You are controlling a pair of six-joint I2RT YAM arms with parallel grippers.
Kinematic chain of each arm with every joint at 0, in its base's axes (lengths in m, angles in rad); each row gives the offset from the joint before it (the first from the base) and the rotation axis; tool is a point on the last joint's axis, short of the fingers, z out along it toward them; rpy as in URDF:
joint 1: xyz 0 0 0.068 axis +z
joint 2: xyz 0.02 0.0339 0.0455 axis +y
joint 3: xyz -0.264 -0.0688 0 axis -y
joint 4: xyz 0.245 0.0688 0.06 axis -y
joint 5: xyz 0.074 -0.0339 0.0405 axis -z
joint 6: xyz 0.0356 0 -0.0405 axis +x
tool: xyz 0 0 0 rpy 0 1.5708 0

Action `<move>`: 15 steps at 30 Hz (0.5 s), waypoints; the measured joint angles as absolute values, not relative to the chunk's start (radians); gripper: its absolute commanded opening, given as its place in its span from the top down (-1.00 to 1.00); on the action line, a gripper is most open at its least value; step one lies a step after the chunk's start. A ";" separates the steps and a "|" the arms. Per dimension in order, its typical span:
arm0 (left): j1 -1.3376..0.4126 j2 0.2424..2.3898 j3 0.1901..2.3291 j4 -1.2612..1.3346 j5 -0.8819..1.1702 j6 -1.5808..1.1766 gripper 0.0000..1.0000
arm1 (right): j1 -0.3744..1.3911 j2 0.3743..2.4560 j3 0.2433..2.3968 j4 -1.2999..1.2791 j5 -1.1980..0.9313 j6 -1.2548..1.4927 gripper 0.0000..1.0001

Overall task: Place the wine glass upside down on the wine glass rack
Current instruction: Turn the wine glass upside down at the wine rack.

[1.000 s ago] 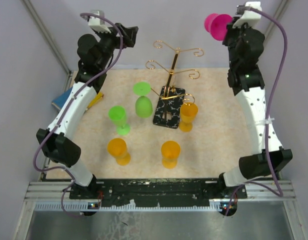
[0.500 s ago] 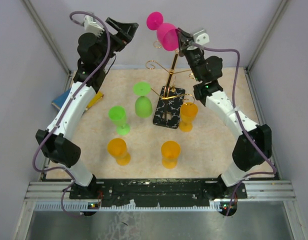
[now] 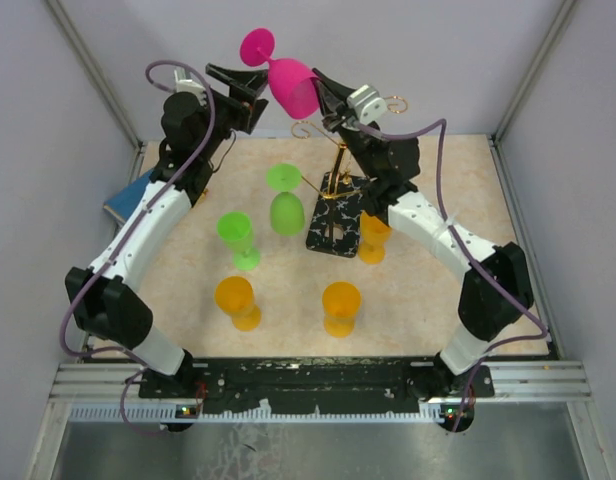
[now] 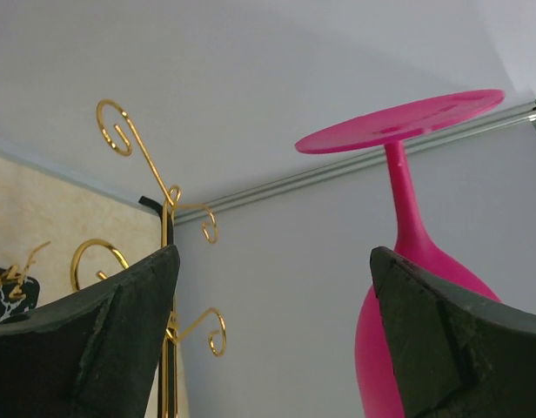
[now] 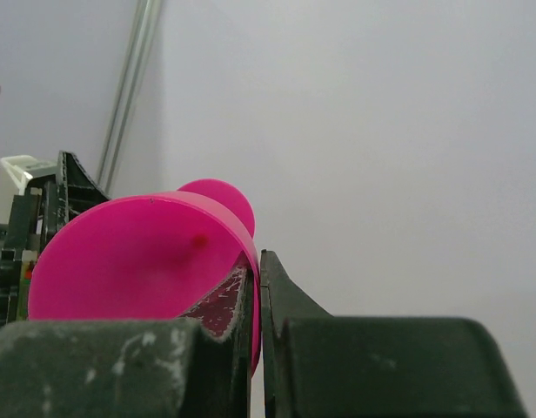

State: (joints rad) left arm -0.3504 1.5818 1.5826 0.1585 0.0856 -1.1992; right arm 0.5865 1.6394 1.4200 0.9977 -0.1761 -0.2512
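Pale grey walls and an aluminium frame close round a beige speckled tabletop (image 3: 428, 260), with both arms reaching in towards the back of it. The wine glass rack (image 3: 335, 222) stands mid-table on its black, white-veined base, its gold wire arms curling into spirals above.

The pink wine glass (image 3: 293, 85) is up in the air near the rack's upper left spirals, not hung on any of them. It is tilted, with its foot pointing back-left and its bowl towards the right gripper (image 3: 321, 90). In the right wrist view that gripper (image 5: 255, 270) has its jaws pressed together on the wall of the bowl at the rim.

The left gripper (image 3: 250, 95) sits just left of the glass with its jaws wide apart. In the left wrist view the glass (image 4: 405, 218) rises by the right-hand finger, its bowl partly hidden behind it. The stem seems to lie just beyond that fingertip rather than between the jaws, though the angle makes this hard to judge.

Below, a green glass (image 3: 286, 205) hangs or leans at a left arm of the rack, foot uppermost. A second green glass (image 3: 235, 235) stands on the table to its left. Two orange glasses (image 3: 235, 298) (image 3: 340, 305) stand nearer the arm bases. A third orange glass (image 3: 373, 232) sits just right of the rack base, partly covered by the right arm. A blue object (image 3: 123, 200) lies at the table's left edge.
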 measured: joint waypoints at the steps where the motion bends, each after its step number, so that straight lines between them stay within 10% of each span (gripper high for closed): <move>1: -0.351 1.580 1.564 0.165 0.088 -1.215 -0.87 | 0.592 1.639 1.414 1.000 -0.179 -0.256 1.00; 15: -0.339 1.503 1.469 0.228 0.080 -1.287 -0.72 | 0.657 1.639 1.363 1.033 -0.099 -0.401 1.00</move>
